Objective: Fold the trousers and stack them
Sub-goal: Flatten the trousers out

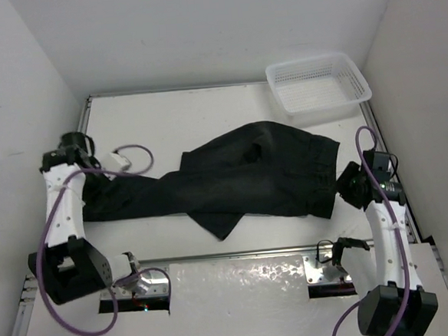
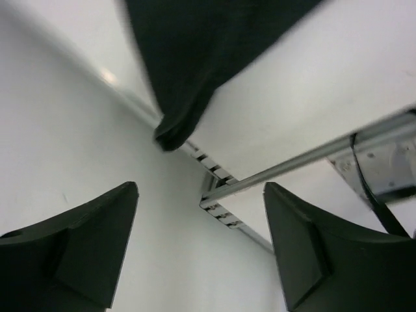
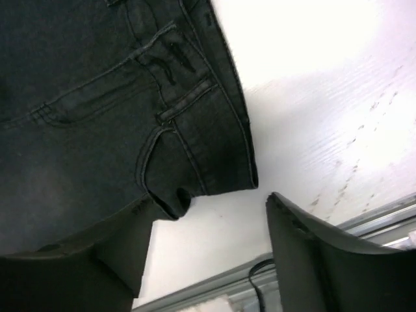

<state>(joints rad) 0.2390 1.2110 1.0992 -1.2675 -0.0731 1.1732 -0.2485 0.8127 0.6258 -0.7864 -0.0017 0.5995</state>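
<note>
**Desk:** Where do the black trousers point(image 1: 240, 178) lie?

**Photographer:** Across the middle of the white worktop point(image 1: 174, 117), unfolded and rumpled. The waist end points toward the right arm and the legs run out toward the left arm. One dark flap of cloth juts toward the near edge.

**Desk:** And the right end effector point(image 3: 208, 214)?

**Photographer:** Its jaws stand apart, clamped on nothing. In the right wrist view it is just beside the corner of the waistband point(image 3: 227, 117), with one dark finger point(image 3: 312, 260) over bare worktop. Whether the other finger touches the cloth, I cannot tell.

**Desk:** The left end effector point(image 2: 201, 195)?

**Photographer:** Also spread wide, with nothing between the fingers point(image 2: 84, 247). Its wrist camera shows the end of a trouser leg at the worktop's left edge, well apart from the fingertips, with white wall filling the gap between them.

**Desk:** Anything else in the picture?

**Photographer:** A white mesh basket point(image 1: 331, 105) sits in the far right corner of the worktop. It is near the waist end but not touching it.
</note>
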